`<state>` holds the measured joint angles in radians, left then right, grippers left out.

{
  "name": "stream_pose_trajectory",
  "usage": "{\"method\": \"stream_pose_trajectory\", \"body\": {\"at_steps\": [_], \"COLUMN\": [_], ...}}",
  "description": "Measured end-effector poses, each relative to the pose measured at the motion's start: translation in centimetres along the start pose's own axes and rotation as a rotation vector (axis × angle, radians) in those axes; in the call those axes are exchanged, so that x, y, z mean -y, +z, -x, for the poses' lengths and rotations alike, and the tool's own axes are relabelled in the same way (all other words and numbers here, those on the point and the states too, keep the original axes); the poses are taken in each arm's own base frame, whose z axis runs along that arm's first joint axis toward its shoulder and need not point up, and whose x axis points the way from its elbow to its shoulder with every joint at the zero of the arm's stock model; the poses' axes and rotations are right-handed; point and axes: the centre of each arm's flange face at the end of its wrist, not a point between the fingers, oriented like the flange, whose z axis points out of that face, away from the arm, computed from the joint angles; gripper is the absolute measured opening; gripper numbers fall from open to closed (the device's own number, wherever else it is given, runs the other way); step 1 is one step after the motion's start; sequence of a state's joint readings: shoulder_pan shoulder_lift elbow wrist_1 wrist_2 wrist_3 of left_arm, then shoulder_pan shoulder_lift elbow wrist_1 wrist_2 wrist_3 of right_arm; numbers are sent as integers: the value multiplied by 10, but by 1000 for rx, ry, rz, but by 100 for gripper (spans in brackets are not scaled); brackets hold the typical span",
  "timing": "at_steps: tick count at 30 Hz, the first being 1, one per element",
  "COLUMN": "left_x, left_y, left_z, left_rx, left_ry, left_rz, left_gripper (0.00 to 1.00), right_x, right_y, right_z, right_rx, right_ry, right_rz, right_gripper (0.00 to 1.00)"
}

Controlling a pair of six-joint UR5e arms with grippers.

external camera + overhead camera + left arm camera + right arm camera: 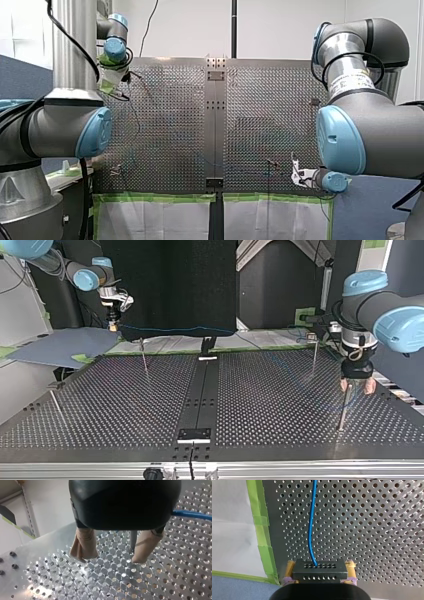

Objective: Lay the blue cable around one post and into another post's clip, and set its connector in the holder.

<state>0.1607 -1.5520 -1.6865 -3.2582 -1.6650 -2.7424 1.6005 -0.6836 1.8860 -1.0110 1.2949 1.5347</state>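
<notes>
Your right claw (pixel 320 566) is clamped on the connector (pixel 320 573), left claw (pixel 112 558) open; the thin cable (pixel 311 525) ahead looks floppy, so guide it close-up.

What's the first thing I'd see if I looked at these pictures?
Probably the bright blue cable, stretching across the holey metal table into a black connector that my right gripper pinches between its pads. Next, my left gripper, its beige fingers spread open above the table with a thin post close to one of them.
</notes>
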Motion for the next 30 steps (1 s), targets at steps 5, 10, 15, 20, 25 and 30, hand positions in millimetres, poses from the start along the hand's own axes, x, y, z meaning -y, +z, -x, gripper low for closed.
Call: {"method": "stream_pose_trajectory", "body": {"at_steps": [5, 10, 15, 20, 25, 30], "left_x": [0, -2, -6, -9, 1, 11], "left_y": [0, 1, 7, 17, 23, 31], "left_z": [1, 8, 17, 22, 31, 38], "left_rx": [5, 39, 80, 94, 113, 126], "left_ry": [1, 19, 24, 13, -12, -20], "left_rz": [-1, 14, 21, 24, 3, -16], "left_gripper": [100, 100, 100, 100, 100, 100], "right_x": [0, 0, 0, 1, 2, 2], "right_y": [0, 0, 0, 0, 1, 1], "right_z": [0, 0, 0, 0, -1, -1], "right_rx": [0, -1, -3, -4, -6, -7], "right_ry": [0, 1, 0, 0, 0, -1], "right_rz": [0, 0, -1, -3, -4, -6], "right_gripper": [28, 28, 28, 28, 28, 28]}}
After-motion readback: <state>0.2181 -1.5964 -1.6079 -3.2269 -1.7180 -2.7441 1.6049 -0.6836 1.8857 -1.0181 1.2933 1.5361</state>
